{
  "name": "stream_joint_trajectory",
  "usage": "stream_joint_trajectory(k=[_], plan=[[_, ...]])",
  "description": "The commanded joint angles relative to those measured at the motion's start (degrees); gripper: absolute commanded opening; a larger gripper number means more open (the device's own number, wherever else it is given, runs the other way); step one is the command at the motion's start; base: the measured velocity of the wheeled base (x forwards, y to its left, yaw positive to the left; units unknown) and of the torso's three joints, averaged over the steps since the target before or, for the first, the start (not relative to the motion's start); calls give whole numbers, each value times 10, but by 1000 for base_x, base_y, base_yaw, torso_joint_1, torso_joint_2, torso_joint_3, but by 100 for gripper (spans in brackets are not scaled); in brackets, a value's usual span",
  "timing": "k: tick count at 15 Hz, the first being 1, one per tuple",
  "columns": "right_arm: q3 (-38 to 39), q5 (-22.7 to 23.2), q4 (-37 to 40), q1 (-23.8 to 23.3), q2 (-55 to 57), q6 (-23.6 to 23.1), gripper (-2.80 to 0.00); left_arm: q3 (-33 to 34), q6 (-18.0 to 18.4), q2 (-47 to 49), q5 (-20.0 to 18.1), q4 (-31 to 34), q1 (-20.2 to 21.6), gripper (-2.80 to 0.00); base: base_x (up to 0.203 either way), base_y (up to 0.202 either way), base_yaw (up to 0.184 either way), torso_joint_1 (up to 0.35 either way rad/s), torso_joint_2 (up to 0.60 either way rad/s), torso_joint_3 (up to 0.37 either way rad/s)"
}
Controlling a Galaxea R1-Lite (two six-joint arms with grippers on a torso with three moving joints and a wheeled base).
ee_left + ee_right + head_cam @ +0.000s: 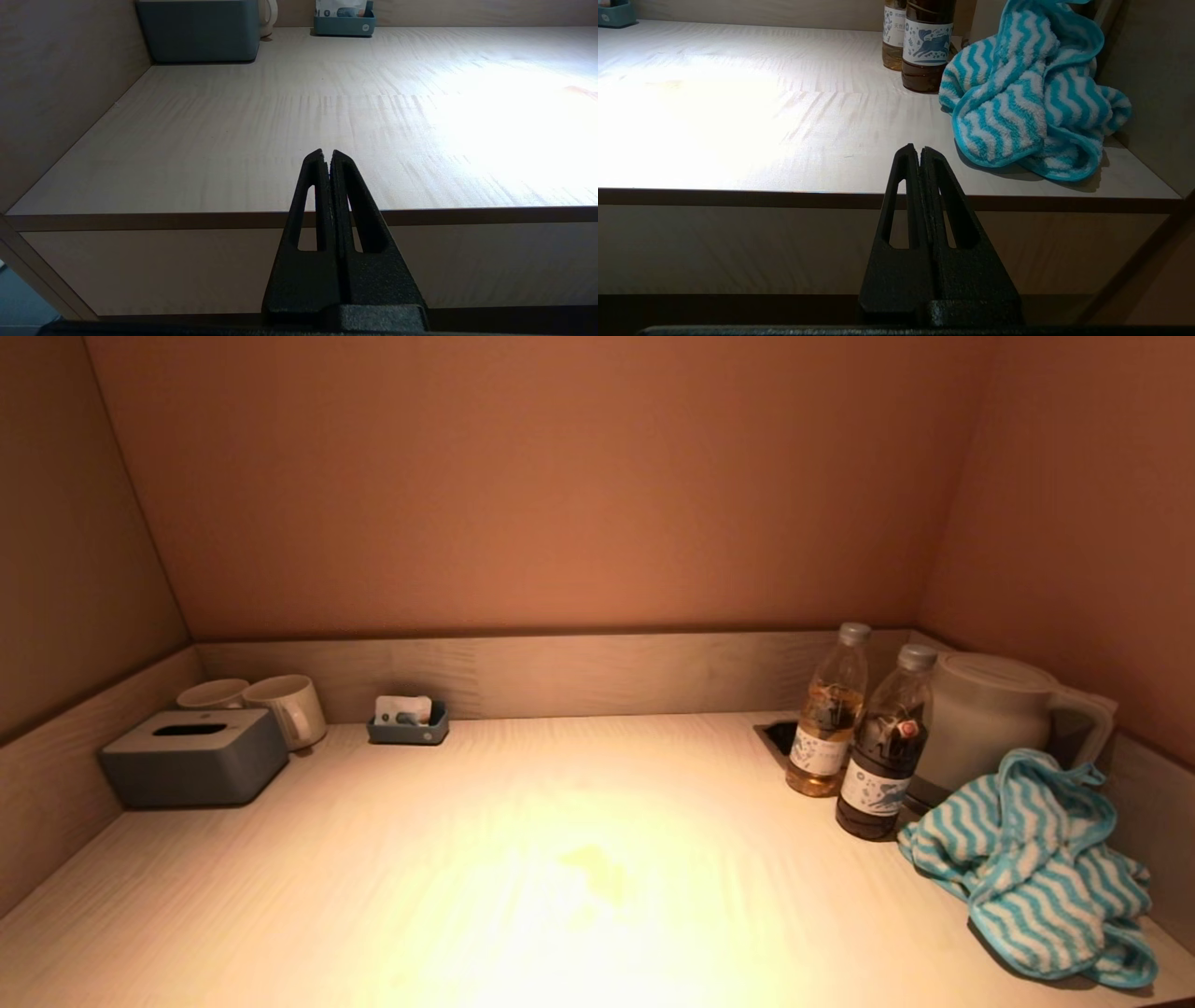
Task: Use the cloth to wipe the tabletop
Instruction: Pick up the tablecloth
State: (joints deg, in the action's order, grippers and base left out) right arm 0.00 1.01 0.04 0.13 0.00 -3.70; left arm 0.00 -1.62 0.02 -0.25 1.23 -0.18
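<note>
I see the pale wood surface (523, 859) with a faint yellowish stain (597, 873) mid-way. The striped teal cloth (1036, 868) lies bunched at its right end beside 2 bottles (887, 756). Left claw (327, 156) and right claw (920, 150) sit pinched together, empty, before the front edge.

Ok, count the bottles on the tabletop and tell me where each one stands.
2. The pale bottle stands at the right rear, before the kettle. The dark bottle stands just right of it, nearer, beside the cloth. None seem hidden.
</note>
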Motion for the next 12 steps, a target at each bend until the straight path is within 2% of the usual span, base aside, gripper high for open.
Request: stream_joint_trajectory(k=[1,8,12], plan=[[0,0,-1,0,1,-6,-280,0,0,0,0,0,0,-280,0,0,0,0,0,0],[-14,2,20,0,1,-20,-280,0,0,0,0,0,0,-280,0,0,0,0,0,0],[-140,15,65,0,3,-25,-280,0,0,0,0,0,0,-280,0,0,0,0,0,0]])
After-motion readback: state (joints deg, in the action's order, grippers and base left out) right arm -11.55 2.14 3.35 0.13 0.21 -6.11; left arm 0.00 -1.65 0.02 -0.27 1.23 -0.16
